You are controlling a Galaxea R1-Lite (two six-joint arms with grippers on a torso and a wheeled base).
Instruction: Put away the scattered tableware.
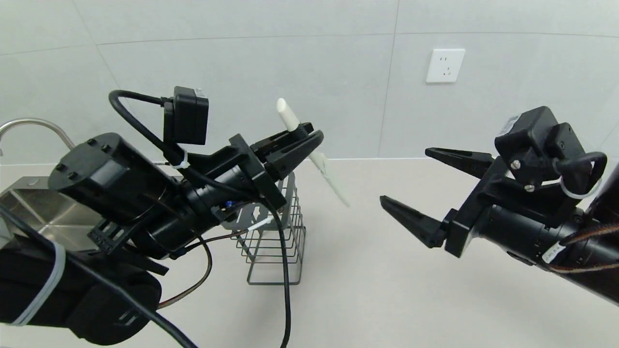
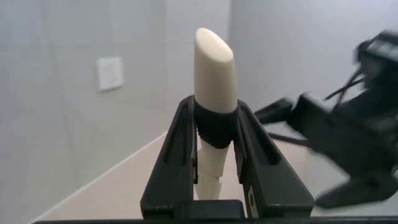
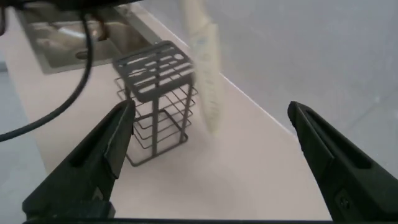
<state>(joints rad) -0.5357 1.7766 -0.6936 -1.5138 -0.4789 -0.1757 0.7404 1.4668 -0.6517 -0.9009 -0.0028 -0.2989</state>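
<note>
My left gripper (image 1: 301, 141) is clamped on the handle of the slim cream-white knife (image 1: 330, 178), which hangs tilted in the air above the dark wire cutlery rack (image 1: 275, 244). I judge it light, stiff and smooth, so the handle is the safest hold. My right gripper (image 1: 405, 175) gapes wide, holding nothing.

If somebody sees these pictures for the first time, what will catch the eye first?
First, the white knife, clamped by its handle in the left gripper and held up in the air, blade slanting down over the pale counter. Next, the right gripper, facing the knife, empty, with its fingers wide open. Near the left gripper, a dark wire holder stands on the counter.
</note>
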